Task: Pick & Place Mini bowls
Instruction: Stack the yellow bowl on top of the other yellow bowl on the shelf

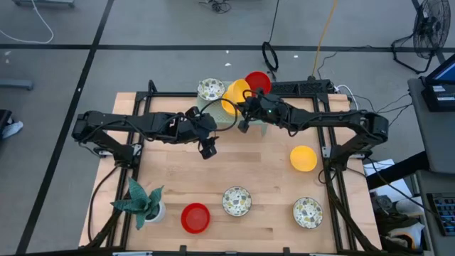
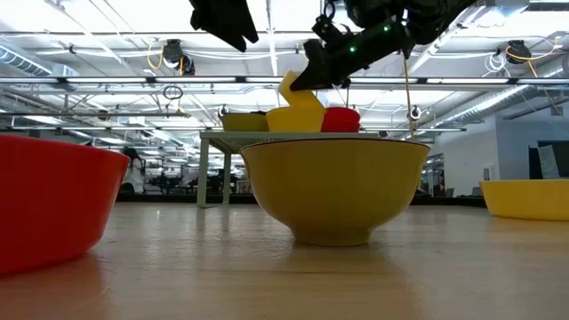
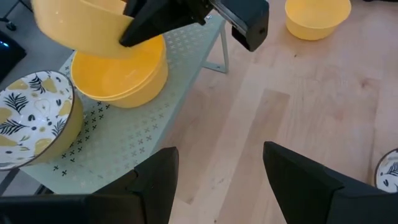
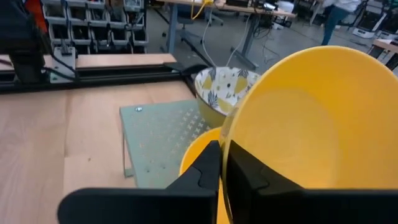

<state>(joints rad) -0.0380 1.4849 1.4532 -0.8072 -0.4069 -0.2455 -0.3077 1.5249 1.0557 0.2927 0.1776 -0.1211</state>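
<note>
The right gripper is pinching a yellow mini bowl by its thin rim, tilted above the pale green rack at the table's far side. Probably light, stiff, slippery. The left gripper is waiting spread nearby.

1. A yellow bowl sits upright on the wooden table, nearest and centred.
2. A red bowl is near left.
3. Another yellow bowl sits right.
4. Farther back, the right gripper pinches a tilted yellow bowl above the rack.
</note>
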